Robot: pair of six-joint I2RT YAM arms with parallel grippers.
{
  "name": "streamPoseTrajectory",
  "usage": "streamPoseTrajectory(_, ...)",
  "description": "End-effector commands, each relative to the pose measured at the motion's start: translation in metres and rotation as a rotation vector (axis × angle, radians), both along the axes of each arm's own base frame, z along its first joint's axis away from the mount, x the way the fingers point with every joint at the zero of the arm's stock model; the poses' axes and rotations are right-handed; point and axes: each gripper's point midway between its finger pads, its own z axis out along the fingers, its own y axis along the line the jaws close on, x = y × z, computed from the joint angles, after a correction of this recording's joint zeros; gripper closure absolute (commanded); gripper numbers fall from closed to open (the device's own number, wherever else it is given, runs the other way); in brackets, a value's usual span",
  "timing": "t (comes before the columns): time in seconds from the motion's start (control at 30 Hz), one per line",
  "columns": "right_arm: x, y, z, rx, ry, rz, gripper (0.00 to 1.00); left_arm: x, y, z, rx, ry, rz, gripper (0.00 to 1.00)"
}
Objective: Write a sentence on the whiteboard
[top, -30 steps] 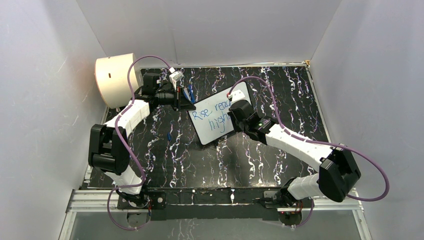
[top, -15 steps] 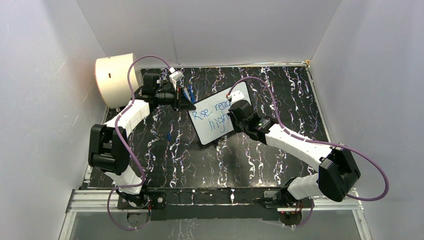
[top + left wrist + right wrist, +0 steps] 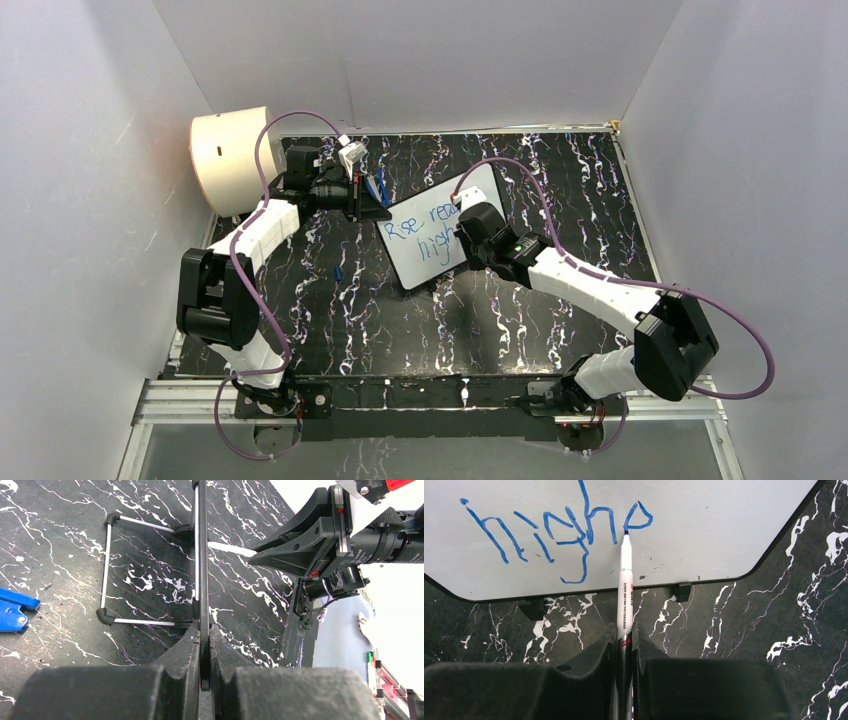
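Observation:
The whiteboard [image 3: 415,262] stands tilted on its stand at the table's middle. Blue lettering [image 3: 425,222] reads "Rise rea…" above "high…", the rest hidden by my right wrist. My left gripper [image 3: 378,212] is shut on the board's left edge; the left wrist view shows the board edge-on [image 3: 202,555] between the fingers [image 3: 203,630]. My right gripper [image 3: 624,630] is shut on a white marker pen [image 3: 625,585]. Its tip touches the board at the letter "e" ending "highe" [image 3: 559,530]. The right gripper [image 3: 470,232] is over the board's right half.
A cream drum [image 3: 232,158] stands at the back left corner. A blue object [image 3: 15,611] lies on the black marbled table left of the board. The stand's wire legs [image 3: 107,565] reach out behind the board. White walls close in the table.
My right gripper has shifted slightly left and down over the board with the pen. The left arm and the board have not moved.

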Motion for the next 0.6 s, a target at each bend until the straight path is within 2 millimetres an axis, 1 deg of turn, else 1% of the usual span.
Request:
streamPoseTrajectory(0.0, 0.0029, 0.0017, -0.0007, -0.008, 0.003, 0.003, 1.0, -0.0095, -0.0071, 0.0022, 0.0, 0.011, -0.041, 1.0)
streamPoseTrajectory(0.2, 0.0027, -0.0024, -0.0066, -0.027, 0.007, -0.009, 1.0, -0.0099, -0.007, 0.0027, -0.001, 0.01, -0.041, 1.0)
streamPoseTrajectory(0.57, 0.0017, -0.0035, -0.0064, -0.032, 0.012, -0.013, 1.0, -0.0098, -0.0069, 0.0027, 0.001, 0.009, -0.04, 1.0)
